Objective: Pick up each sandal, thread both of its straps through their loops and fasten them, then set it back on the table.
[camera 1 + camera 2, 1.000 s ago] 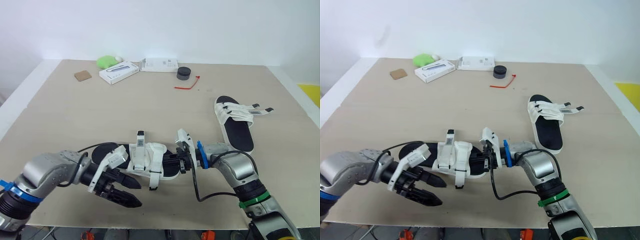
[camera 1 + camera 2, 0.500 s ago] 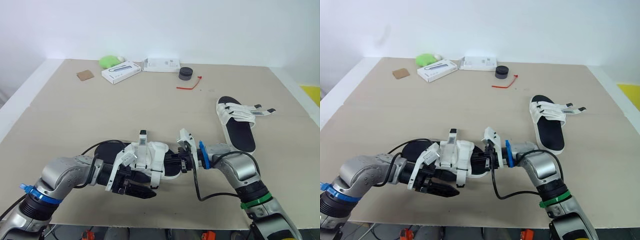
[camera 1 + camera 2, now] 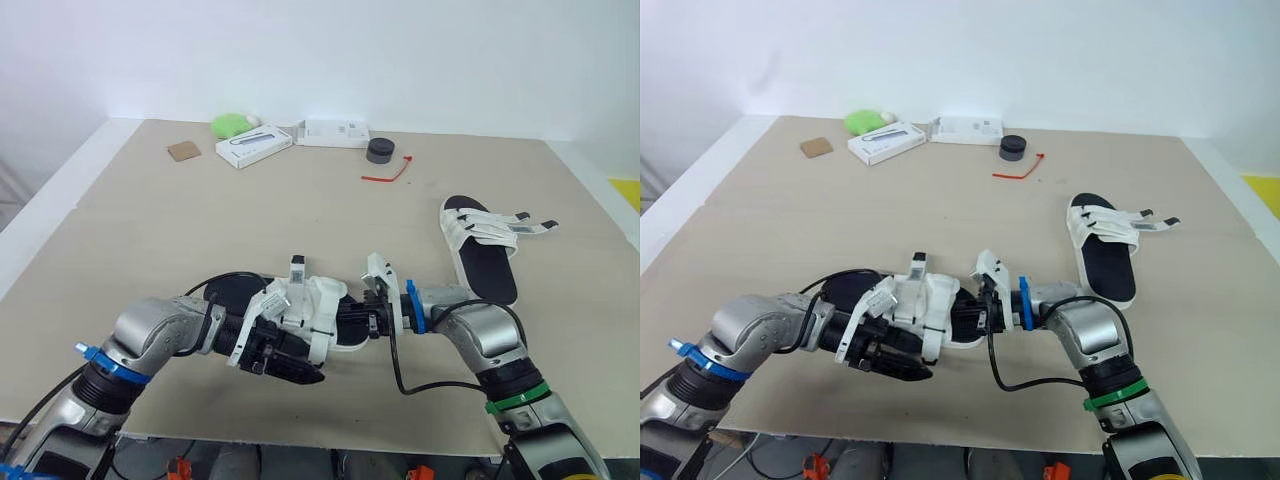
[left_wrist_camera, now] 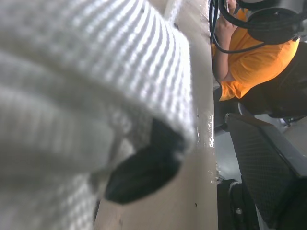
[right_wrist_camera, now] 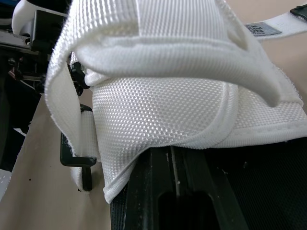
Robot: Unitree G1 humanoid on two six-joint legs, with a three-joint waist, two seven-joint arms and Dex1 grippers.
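Observation:
The near sandal [image 3: 318,305], black-soled with white straps, lies near the table's front edge. My right gripper [image 3: 352,322] is shut on its right end, and the right wrist view shows the white straps [image 5: 158,110] arching over the black sole [image 5: 268,191]. My left gripper [image 3: 298,366] presses against the front side of those straps, with white webbing [image 4: 76,72] right up against its camera. The second sandal [image 3: 487,262] rests flat at the right, its two strap ends [image 3: 532,224] lying loose towards the right.
Along the far edge sit two white boxes [image 3: 253,146] [image 3: 335,132], a green object [image 3: 232,125], a brown square [image 3: 183,151], a black puck [image 3: 379,150] and a red tie [image 3: 386,174]. A person in orange [image 4: 249,52] is past the table's near edge.
My left gripper has moved right, from the open table in front of the sandal up against its straps. The right gripper kept hold of the sandal. The head camera shifted slightly.

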